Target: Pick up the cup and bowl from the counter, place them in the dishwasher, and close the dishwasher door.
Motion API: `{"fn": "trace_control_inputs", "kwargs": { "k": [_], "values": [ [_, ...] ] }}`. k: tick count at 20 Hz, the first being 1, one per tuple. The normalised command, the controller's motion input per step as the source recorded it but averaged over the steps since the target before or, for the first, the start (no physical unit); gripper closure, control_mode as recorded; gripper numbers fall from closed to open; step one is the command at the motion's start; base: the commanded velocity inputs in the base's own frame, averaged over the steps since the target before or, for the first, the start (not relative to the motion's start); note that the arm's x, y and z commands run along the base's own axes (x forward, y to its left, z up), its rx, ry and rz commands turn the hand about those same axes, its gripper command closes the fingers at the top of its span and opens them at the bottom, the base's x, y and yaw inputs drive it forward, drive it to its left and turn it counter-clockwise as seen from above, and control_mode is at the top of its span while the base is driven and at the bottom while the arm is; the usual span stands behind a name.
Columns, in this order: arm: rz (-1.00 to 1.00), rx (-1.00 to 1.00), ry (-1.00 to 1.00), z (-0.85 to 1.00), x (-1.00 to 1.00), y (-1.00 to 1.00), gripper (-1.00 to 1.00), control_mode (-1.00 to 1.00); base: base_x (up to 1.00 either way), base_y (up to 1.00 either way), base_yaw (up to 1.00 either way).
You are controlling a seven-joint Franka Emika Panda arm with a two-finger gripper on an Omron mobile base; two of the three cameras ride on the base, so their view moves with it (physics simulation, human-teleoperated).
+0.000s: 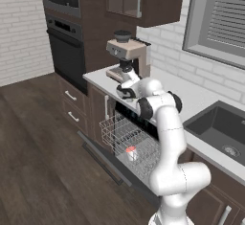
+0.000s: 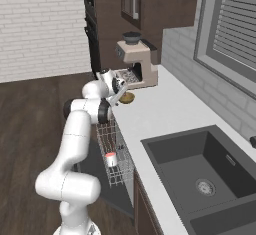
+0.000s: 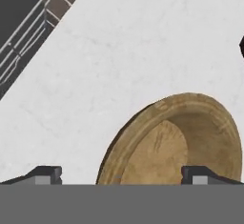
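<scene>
Just beneath the tool: bowl [image 3: 186,137], yellow-brown, resting on the pale tabletop [image 3: 143,42], rim reaching between the two dark fingertips [image 3: 45,174] in the hand view.
Tool [image 2: 121,92]: released, jaws spread wide, nothing grasped; one fingertip left of the bowl's rim, the other over its right half; contact with the bowl not clear.
Bowl from the right base view [image 2: 128,98]: just past the tool, near the tabletop's front edge, close in front of the coffee machine [image 2: 136,62].
Below and behind the tool: dishwasher [image 1: 125,145], door [image 1: 103,160] folded down flat, wire rack [image 1: 131,140] pulled out over it.
Cup [image 1: 131,152]: white with red top, standing inside the rack, well below the tool and apart from the bowl; seen again in the right base view [image 2: 110,159].
Far side from the tool: dark sink [image 2: 200,174] set into the tabletop, well apart.
Beyond the coffee machine: black wall oven [image 1: 67,47] in dark brown cabinets.
</scene>
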Motion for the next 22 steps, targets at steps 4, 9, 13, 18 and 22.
{"fn": "trace_control_inputs", "kwargs": {
  "k": [4, 9, 13, 18, 22],
  "values": [
    [-0.03, 0.09, 0.02, -0.32, 0.33, 0.0, -1.0, -1.0, 0.0, 0.0, 0.0],
    [-0.04, 0.06, 0.03, -0.33, 0.08, 0.0, 1.0, -1.0, 0.0, 0.0, 0.0],
    [-0.06, 0.01, 0.0, -0.34, -0.46, 0.13, 1.0, -1.0, 0.0, 0.0, 0.0],
    [-0.05, 0.0, -0.03, -0.21, -0.9, 0.28, 1.0, -1.0, 0.0, 0.0, 0.0],
    [-0.04, -0.01, -0.23, -0.03, -1.0, 0.56, 1.0, -1.0, 0.0, 0.0, 0.0]
  ]
}}
